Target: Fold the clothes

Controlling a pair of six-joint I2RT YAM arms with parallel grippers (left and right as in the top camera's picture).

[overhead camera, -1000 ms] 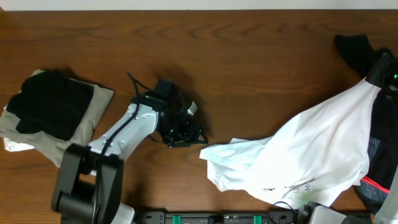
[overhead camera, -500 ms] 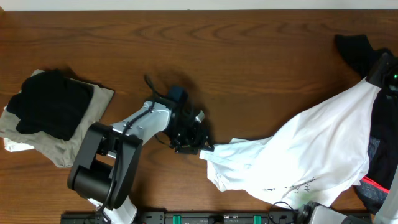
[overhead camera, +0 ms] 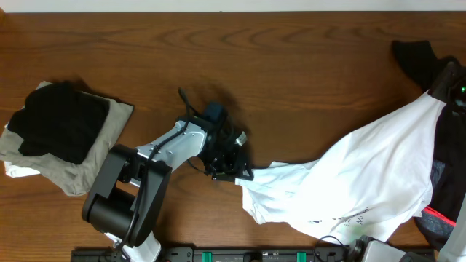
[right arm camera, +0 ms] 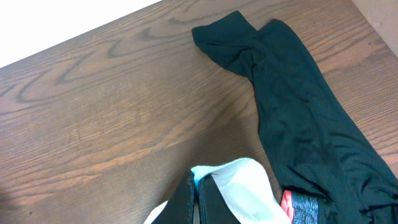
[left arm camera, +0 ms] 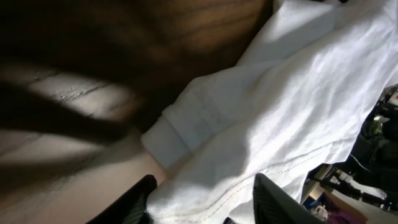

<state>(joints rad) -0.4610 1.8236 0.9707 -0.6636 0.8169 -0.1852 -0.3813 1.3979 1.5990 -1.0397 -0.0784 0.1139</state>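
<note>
The large white T-shirt [overhead camera: 364, 182] lies crumpled on the right half of the table, and one corner is pulled up to the far right. There my right gripper [overhead camera: 439, 93] is shut on it. In the right wrist view its fingers [right arm camera: 199, 190] pinch the white cloth. My left gripper [overhead camera: 239, 172] sits low at the shirt's left edge [overhead camera: 251, 178]. In the left wrist view the white hem [left arm camera: 211, 186] lies between its two parted fingers, so this gripper [left arm camera: 205, 205] is open around the cloth. A black, red-trimmed garment [right arm camera: 298, 124] lies under and beside the shirt at the right.
A folded pile sits at the left of the table, a black garment [overhead camera: 58, 120] on a beige one [overhead camera: 109, 120]. The black garment's sleeve [overhead camera: 415, 58] reaches toward the far right corner. The wooden table [overhead camera: 291, 65] shows bare behind the arms.
My left gripper has slid right to the shirt's left edge, and its jaws have narrowed around the hem. The right gripper and the shirt have stayed put.
</note>
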